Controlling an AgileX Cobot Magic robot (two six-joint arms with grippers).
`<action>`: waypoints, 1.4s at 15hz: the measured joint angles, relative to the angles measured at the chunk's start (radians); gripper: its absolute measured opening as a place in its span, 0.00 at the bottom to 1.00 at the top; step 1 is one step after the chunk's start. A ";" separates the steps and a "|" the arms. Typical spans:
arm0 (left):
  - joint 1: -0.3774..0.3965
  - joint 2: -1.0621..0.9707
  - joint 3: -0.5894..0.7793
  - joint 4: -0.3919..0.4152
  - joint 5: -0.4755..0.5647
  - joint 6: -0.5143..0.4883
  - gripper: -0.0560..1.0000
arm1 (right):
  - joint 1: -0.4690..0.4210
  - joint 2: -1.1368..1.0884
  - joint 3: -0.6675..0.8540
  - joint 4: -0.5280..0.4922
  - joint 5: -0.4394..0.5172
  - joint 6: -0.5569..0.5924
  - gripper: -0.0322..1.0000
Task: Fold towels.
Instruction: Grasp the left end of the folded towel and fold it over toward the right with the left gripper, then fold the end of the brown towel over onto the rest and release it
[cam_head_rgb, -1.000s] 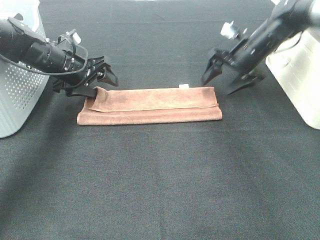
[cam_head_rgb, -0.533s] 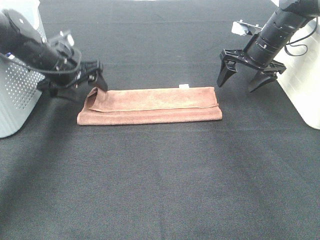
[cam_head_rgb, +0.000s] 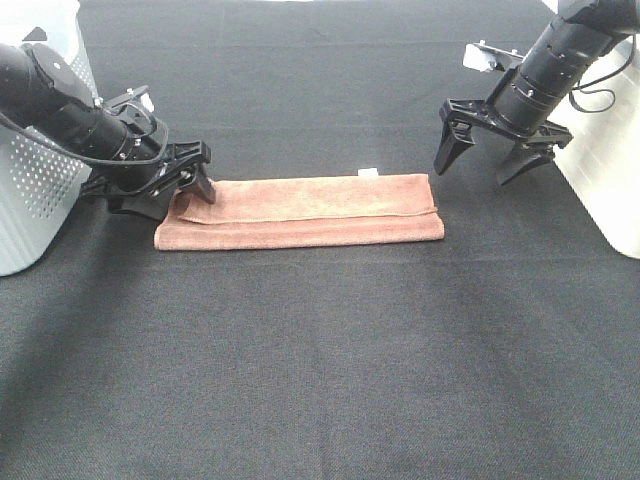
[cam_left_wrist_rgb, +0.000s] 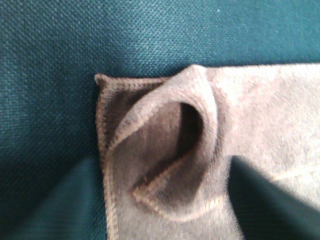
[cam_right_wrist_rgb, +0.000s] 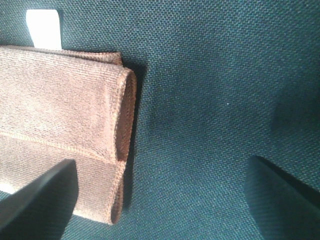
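Observation:
The reddish-brown towel (cam_head_rgb: 300, 208) lies folded into a long strip on the black table, its white tag (cam_head_rgb: 367, 172) at the far edge. Its left end is rumpled, with a corner curled up into a loop (cam_left_wrist_rgb: 170, 145). My left gripper (cam_head_rgb: 172, 192) is open and low over that end, one dark finger (cam_left_wrist_rgb: 55, 210) off the towel and the other (cam_left_wrist_rgb: 272, 200) over it. My right gripper (cam_head_rgb: 492, 160) is open and hangs above the table just right of the towel's right end (cam_right_wrist_rgb: 65, 105), with the tag (cam_right_wrist_rgb: 44, 27) in its view.
A white perforated basket (cam_head_rgb: 35, 190) stands at the left edge behind my left arm. A white container (cam_head_rgb: 600, 160) stands at the right edge beside my right arm. The black table cloth (cam_head_rgb: 320, 350) spreads out in front of the towel.
My left gripper drew back from the towel's left corner, then came down low over it again. My right gripper moved to the right, then held still.

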 joint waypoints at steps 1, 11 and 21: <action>0.000 0.005 -0.001 -0.006 0.001 0.000 0.46 | 0.000 0.000 0.000 -0.001 0.000 0.000 0.85; -0.001 -0.039 -0.259 0.294 0.307 -0.268 0.09 | 0.000 0.000 0.000 -0.001 0.000 0.000 0.85; -0.211 0.138 -0.537 -0.067 0.267 -0.293 0.09 | 0.000 0.000 0.000 -0.001 0.018 0.000 0.84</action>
